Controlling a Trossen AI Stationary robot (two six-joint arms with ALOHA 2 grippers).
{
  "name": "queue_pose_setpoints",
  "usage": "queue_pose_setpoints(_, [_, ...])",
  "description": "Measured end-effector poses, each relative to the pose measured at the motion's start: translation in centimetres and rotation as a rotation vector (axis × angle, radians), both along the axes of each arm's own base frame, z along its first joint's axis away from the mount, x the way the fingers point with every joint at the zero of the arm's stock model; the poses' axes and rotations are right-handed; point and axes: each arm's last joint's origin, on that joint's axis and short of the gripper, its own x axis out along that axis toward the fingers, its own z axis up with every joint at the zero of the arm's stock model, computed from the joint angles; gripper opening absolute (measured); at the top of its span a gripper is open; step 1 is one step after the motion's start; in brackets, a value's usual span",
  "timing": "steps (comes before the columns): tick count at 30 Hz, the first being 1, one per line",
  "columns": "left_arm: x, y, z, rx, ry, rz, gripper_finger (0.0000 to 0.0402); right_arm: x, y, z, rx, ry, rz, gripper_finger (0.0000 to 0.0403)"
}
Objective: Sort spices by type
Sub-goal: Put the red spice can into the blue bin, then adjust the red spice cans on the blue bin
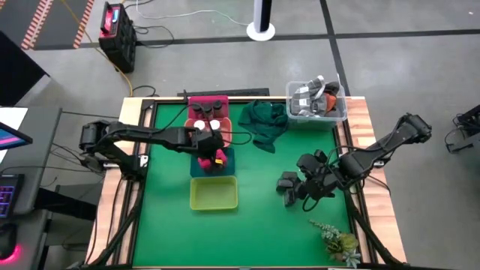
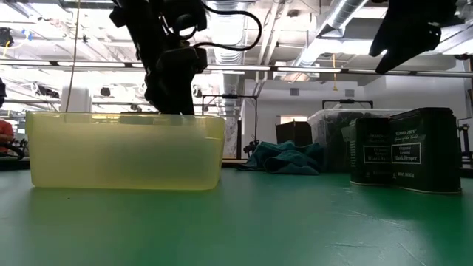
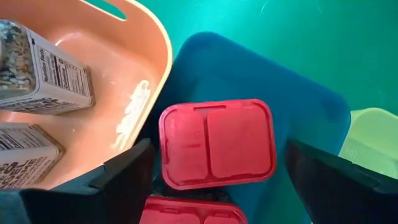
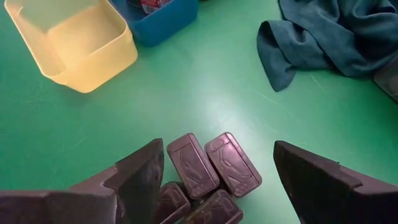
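My left gripper (image 3: 214, 163) is open above the blue tray (image 3: 249, 68), one finger on each side of a pink-red packet (image 3: 217, 143) without touching it. That packet stands in the tray, with a second one (image 3: 193, 213) beside it. In the high view my left gripper (image 1: 213, 150) is over these packets (image 1: 217, 158). My right gripper (image 4: 217, 158) is open and hovers over several dark grey boxes (image 4: 211, 171) that stand together on the green mat (image 1: 291, 184). White-capped jars (image 1: 208, 124) sit in the peach tray, and dark jars (image 1: 208, 103) in the maroon tray.
A yellow tray (image 1: 214, 193) lies near of the blue one. A dark green cloth (image 1: 262, 121) is heaped at the far side, next to a clear bin (image 1: 316, 101) at the far right corner. A plant sprig (image 1: 337, 240) lies at the near right edge.
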Motion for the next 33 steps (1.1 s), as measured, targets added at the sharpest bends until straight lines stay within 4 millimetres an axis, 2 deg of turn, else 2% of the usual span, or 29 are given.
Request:
queue_pose_setpoints(8, [0.2, 0.3, 1.9, 0.069, 0.022, -0.027, 0.0343, -0.1, 0.1, -0.1, 0.034, 0.027, 0.026, 0.0327])
queue_pose_setpoints(12, [0.7, 0.5, 3.4, 0.103, -0.024, -0.028, 0.0343, -0.1, 0.1, -0.1, 0.027, 0.036, 0.045, 0.0327])
queue_pose_setpoints(15, [1.0, 0.5, 3.8, 0.082, -0.07, -0.004, 0.0343, -0.1, 0.1, -0.1, 0.021, 0.041, 0.057, 0.0327])
queue_pose_setpoints(20, [1.4, 0.5, 3.2, 0.13, -0.065, 0.051, 0.0343, 0.0, 0.2, -0.1, 0.018, 0.039, 0.065, 0.0327])
queue_pose_setpoints(28, [2.7, -0.3, 0.0, 0.127, 0.08, -0.061, 0.0343, 0.1, 0.2, 0.0, 0.036, 0.018, 0.054, 0.0327])
queue_pose_setpoints(33, [2.1, -0.5, -0.3, 0.107, 0.15, -0.1, 0.0343, 0.0, 0.4, 0.0, 0.047, 0.013, 0.047, 0.0327])
